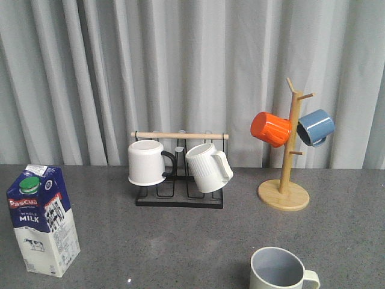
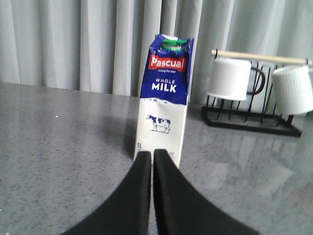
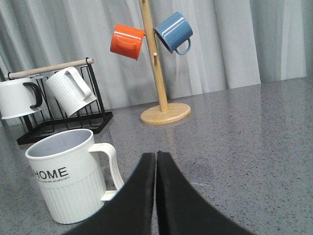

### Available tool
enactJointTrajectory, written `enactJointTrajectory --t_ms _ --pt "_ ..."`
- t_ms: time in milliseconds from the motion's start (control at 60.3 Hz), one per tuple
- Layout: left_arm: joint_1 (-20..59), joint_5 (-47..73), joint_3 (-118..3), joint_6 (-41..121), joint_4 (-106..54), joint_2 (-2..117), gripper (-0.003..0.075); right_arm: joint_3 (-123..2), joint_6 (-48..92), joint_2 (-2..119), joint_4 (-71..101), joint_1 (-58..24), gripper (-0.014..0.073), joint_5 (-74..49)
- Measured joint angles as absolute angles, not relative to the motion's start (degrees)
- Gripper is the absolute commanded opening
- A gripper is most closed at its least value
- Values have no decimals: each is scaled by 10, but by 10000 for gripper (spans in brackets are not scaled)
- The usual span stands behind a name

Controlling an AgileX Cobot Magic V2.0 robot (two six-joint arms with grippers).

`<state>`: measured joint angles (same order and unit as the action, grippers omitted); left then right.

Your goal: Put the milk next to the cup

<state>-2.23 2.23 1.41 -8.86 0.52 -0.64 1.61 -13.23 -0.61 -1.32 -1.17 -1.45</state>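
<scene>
**Milk Not Yet Picked Up, Cup Waiting Well Apart**

While the milk (image 1: 43, 218) stands upright on the grey tabletop (image 1: 180, 241), nothing of the task looks done. Seen from the left wrist, the carton (image 2: 164, 100) rises directly ahead of the left fingers (image 2: 152, 156), just beyond their tips and untouched as far as can be told; those fingers are pressed together with no gap and hold nothing. Seen from the right wrist, the cup (image 3: 73, 178) with its "HOME" lettering sits beside the right fingers (image 3: 156, 159), off to one side with its handle turned toward them; these fingers are likewise closed tight and empty.

Neither arm shows in the front view, where carton and cup (image 1: 281, 270) stand well apart, with bare tabletop between them. Beyond both stand the black mug rack (image 1: 179, 198) with its white mugs and the wooden mug tree (image 1: 287, 156) carrying an orange and a blue mug.

Everything is left, in my judgement: the left fingers must part, close on the carton, carry it across and set it down upright just beside the cup.
</scene>
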Motion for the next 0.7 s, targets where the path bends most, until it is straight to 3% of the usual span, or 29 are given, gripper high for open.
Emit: enactJointTrajectory --t_ms 531,697 --pt "-22 -86 14 -143 5 -6 -4 16 -140 -6 28 -12 -4 10" --pt "-22 -85 14 -227 5 -6 25 16 -141 -6 63 -12 55 20"
